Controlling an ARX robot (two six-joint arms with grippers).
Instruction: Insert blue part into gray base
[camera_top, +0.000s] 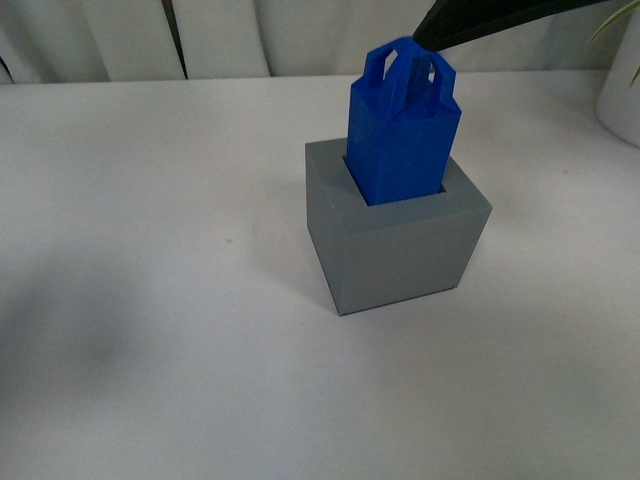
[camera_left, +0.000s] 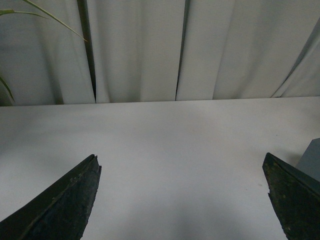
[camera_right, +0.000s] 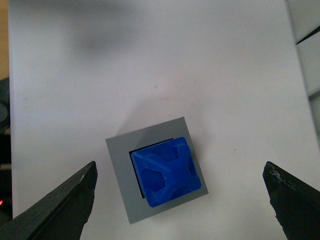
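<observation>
Blue block (camera_top: 403, 140): we see it upright in the gray cube's recess, its upper half sticking out.
Gray cube (camera_top: 400, 255): on the white table (camera_top: 150, 250), toward 3 o'clock from the front view's middle.
Right gripper (camera_right: 180, 170): above the block, jaws spread wide, holding nothing.
Left gripper (camera_left: 181, 159): jaws wide apart, empty.
White pot (camera_top: 622, 70): we place it at 2 o'clock from the cube.

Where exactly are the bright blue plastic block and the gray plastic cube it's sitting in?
bright blue plastic block (camera_top: 415, 150): front view, upright in the gray cube's recess.
matte gray plastic cube (camera_top: 410, 255): front view, on the white table.
</observation>
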